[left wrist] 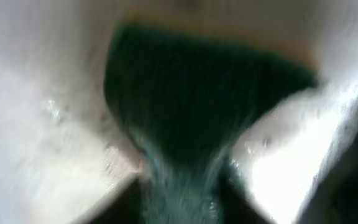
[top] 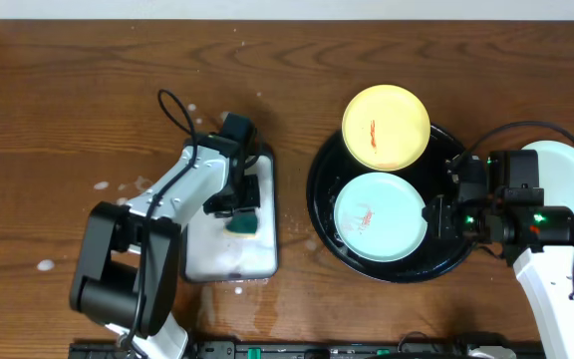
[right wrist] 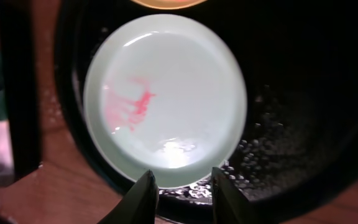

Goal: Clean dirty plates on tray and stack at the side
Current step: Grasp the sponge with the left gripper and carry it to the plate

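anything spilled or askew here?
Two things. White foamy splashes dot the table left of the white tray, outside it. The yellow plate overhangs the far rim of the black tray instead of lying fully inside like the mint plate.

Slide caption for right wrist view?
Open right claw poised at the rim of a red-smeared mint plate on the black tray.

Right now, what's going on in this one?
The left gripper is down at the white tray and seems to pinch the green sponge there, though its wrist view is blurred. The right gripper is open, fingers just short of the rim of the mint plate lying in the black tray; that plate has a red smear. The yellow plate, also smeared, sits at the tray's far edge. Another pale plate lies on the table outside the tray.
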{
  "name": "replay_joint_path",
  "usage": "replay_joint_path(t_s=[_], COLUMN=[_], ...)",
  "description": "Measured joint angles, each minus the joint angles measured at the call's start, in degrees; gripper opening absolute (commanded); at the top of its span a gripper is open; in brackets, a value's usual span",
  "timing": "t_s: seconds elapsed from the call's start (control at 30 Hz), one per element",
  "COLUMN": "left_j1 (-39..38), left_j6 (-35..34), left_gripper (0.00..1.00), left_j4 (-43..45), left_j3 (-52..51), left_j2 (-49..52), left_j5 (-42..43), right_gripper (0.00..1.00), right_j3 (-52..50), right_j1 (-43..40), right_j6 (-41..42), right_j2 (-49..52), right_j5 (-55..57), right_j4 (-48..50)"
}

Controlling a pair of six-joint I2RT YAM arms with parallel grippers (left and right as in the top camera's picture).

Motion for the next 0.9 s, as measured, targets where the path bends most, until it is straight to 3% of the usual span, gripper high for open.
replay_joint_path(t_s=[0.23, 0.3, 0.47, 0.5, 0.67, 0.83, 0.9], left_j1=[0.0, -0.3, -1.5, -1.6, -1.6, -1.6, -1.8], left_j6=[-0.2, -0.2, -0.2, 0.0, -0.2, 0.3, 0.7], left_gripper=[0.61, 0.49, 0.1, 0.08, 0.08, 0.07, 0.07], left_j4=[-2.7, 0.5, 8.8, 9.9, 9.1, -2.0, -4.9], left_j3=[0.0, -1.0, -6.6, -7.3, -7.6, -3.5, -0.9], left_j2=[-4.9, -4.7, -4.3, -4.4, -4.6, -4.6, -5.0], left_j5=[0.0, 0.0, 0.0, -0.1, -0.2, -0.2, -0.2], right_gripper=[0.35, 0.36, 0.36, 0.36, 0.39, 0.38, 0.33], right_j3=[-0.5, -1.4, -1.9, -1.9, -2.1, -2.4, -2.6], right_j1=[0.0, 0.0, 0.0, 0.0, 0.0, -0.4, -0.8], right_j6=[1.6, 1.8, 1.8, 1.8, 1.8, 1.8, 1.4], right_j2=[4.5, 7.8, 13.2, 13.7, 16.2, 19.6, 21.5], right_j5=[3.9, 4.4, 5.0, 5.1, 5.4, 5.4, 5.0], right_j4=[0.3, 1.7, 4.3, 4.8, 7.5, 11.6, 13.5])
